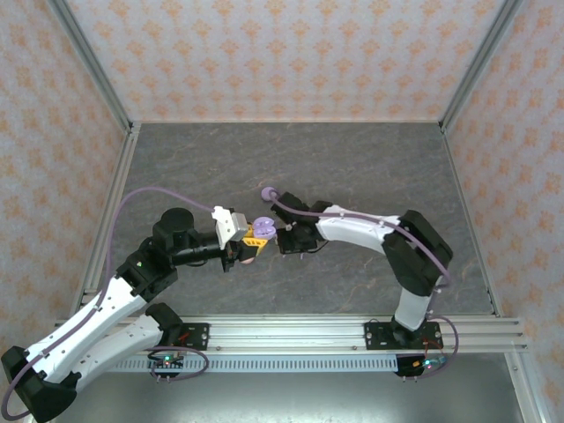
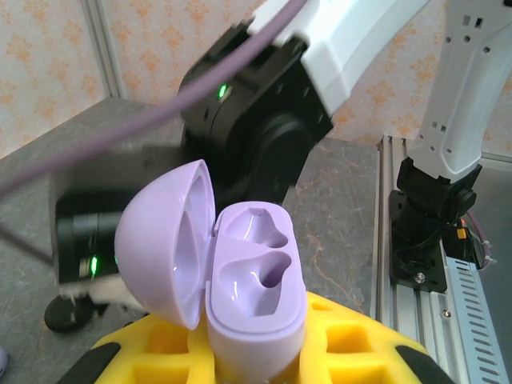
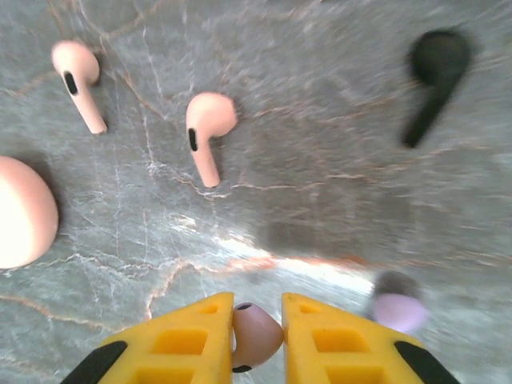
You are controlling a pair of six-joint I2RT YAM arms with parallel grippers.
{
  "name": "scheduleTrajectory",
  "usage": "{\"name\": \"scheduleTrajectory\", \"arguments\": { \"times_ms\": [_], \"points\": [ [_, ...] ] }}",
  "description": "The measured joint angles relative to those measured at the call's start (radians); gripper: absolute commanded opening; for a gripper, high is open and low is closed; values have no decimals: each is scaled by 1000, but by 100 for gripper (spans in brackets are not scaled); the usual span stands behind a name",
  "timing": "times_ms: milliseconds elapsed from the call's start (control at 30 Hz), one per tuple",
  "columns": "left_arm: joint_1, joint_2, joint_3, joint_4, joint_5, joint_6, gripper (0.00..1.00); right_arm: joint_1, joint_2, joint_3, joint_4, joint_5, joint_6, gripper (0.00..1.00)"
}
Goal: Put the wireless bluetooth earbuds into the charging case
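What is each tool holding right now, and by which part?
Left tool grips the open lilac plastic charging case by its lower body. Right tool pinches a small pinkish-lilac earbud; which part cannot be told.

Three cameras: one fixed high, two riding the wrists, meeting mid-table.
Up top, we're looking down from above and behind the arm bases (image 1: pixel 181 335) onto the whole grey marbled tabletop (image 1: pixel 352 167), far enough back to catch the patterned walls (image 1: pixel 291 53). Left wrist camera now: tucked right behind its own yellow fingers (image 2: pixel 352 344), facing almost level across the table at the right arm's black-and-white wrist (image 2: pixel 264 120), with the open lilac plastic charging case (image 2: pixel 248 280) huge in the foreground. Right wrist camera: aimed steeply down past the right gripper (image 3: pixel 257 308), very near the stone, a pinkish-white earbud (image 3: pixel 254 336) between the tips. Shared ground: that lilac case (image 1: pixel 262 226), tiny at centre from above.
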State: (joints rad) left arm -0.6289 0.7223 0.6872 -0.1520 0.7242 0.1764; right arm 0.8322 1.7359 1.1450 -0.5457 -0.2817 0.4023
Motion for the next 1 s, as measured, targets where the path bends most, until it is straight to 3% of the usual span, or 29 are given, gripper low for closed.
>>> {"name": "scheduleTrajectory", "arguments": {
  "times_ms": [233, 533, 733, 1000],
  "points": [
    [0, 35, -9, 11, 1, -21, 12, -126, -280, -44, -15, 20, -127, 20],
    [-7, 191, -10, 82, 27, -41, 10, -134, -571, -22, -26, 26, -346, 20],
    [-13, 273, -9, 114, 37, -42, 10, -80, -647, 37, -39, 21, -476, 20],
    [-13, 312, -1, 135, 54, -42, 9, 39, -632, 60, -42, 24, -587, 20]
  ]
}}
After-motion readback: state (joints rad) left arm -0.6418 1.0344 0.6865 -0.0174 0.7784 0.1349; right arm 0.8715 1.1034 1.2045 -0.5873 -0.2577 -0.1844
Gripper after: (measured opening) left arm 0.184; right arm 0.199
